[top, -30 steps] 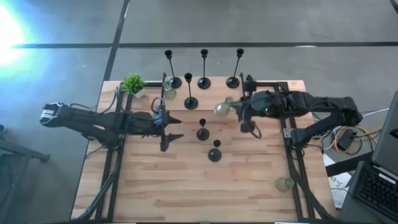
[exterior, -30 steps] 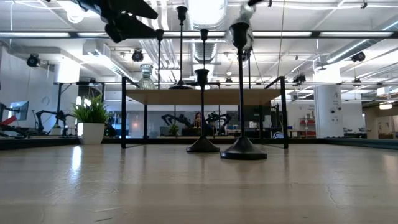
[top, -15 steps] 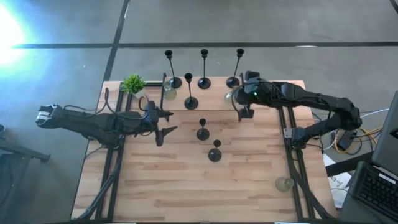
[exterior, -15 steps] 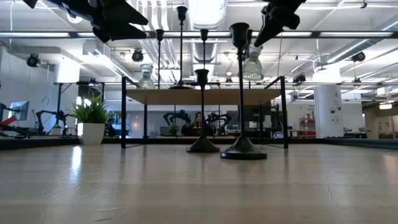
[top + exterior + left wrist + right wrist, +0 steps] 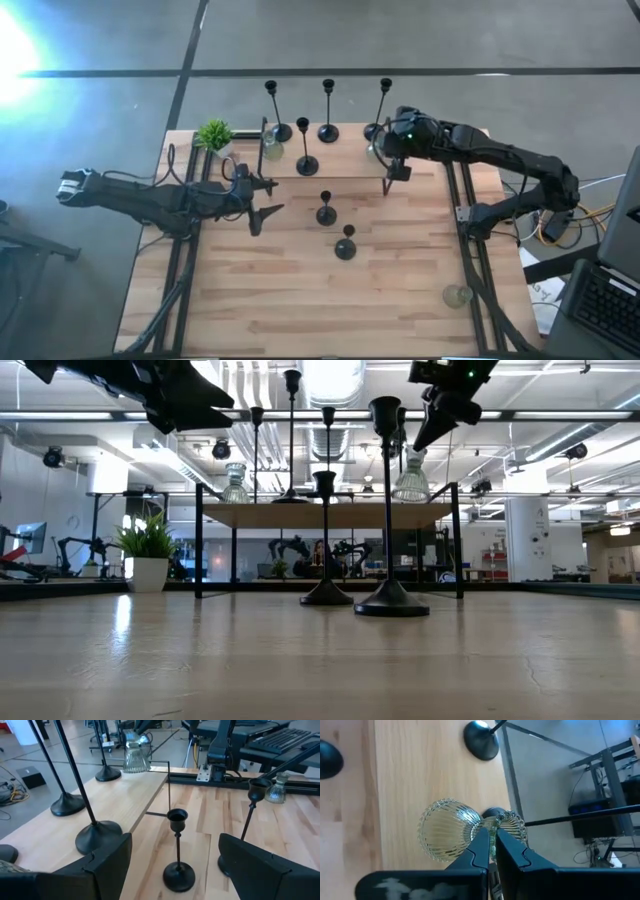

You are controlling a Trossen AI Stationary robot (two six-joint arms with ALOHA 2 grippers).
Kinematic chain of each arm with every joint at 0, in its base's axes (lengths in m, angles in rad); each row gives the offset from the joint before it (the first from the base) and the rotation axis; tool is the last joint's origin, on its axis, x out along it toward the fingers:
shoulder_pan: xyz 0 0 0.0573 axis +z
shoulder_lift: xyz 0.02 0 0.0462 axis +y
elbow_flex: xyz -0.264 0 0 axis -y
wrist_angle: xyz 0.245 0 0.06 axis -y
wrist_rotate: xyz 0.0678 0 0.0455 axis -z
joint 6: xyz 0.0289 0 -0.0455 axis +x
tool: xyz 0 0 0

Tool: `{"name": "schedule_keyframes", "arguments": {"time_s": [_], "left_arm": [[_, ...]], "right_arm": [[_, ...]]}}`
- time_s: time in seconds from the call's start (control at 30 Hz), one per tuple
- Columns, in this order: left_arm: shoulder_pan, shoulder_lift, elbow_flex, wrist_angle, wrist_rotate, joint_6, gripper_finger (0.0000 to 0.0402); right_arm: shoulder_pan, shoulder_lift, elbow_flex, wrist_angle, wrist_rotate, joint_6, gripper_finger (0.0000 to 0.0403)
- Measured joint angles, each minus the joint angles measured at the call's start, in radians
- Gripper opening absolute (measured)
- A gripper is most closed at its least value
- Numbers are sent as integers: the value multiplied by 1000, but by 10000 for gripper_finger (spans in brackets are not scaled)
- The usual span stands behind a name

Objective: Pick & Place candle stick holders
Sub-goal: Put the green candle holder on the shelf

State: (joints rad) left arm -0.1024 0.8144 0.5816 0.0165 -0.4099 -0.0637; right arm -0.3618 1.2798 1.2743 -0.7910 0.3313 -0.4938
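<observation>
My right gripper [image 5: 388, 160] is shut on a small clear-greenish glass candle stick holder [image 5: 447, 834], held low over the raised shelf [image 5: 345, 160] at the table's far side. Several black candle stick holders stand on their round bases: three along the shelf's far edge [image 5: 328, 130], one nearer [image 5: 307, 165], and two on the table [image 5: 326, 213] [image 5: 345, 248]. A second glass holder [image 5: 272, 150] stands on the shelf and a third [image 5: 458, 295] at the near right. My left gripper [image 5: 264, 197] hovers open at the left, and its fingers [image 5: 107, 865] frame a short black holder [image 5: 178, 845] farther off. My right gripper pinches the glass holder's narrow waist [image 5: 489, 822] between its two fingers, between the two ribbed flared ends. The fingers slant down from the right. The holder hangs upright below them [image 5: 408, 478], just over the shelf; whether its foot touches the shelf I cannot tell.
A small green potted plant [image 5: 214, 135] stands at the shelf's left end. Black frame rails run along both sides of the table [image 5: 465, 250]. Bare wood lies across the near half [image 5: 300, 300].
My right gripper has swung toward the table's far edge and sunk, carrying the glass holder from above the table's middle down to just over the shelf. My left gripper has drawn back a little toward the left edge, still open.
</observation>
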Motion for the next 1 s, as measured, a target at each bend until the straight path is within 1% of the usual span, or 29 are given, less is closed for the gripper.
{"name": "schedule_keyframes", "arguments": {"time_s": [0.27,0.43,0.6,1.0], "left_arm": [[0,-10,0,2,-1,10,300],[0,-32,0,-1,-49,11,300],[0,-52,0,-1,-90,19,300],[0,-59,0,-2,-90,24,300]], "right_arm": [[-2,64,-9,16,12,-48,8],[-6,90,-6,21,50,-63,8],[-6,82,-7,13,50,-60,8],[-8,77,-9,2,86,-56,8]]}}
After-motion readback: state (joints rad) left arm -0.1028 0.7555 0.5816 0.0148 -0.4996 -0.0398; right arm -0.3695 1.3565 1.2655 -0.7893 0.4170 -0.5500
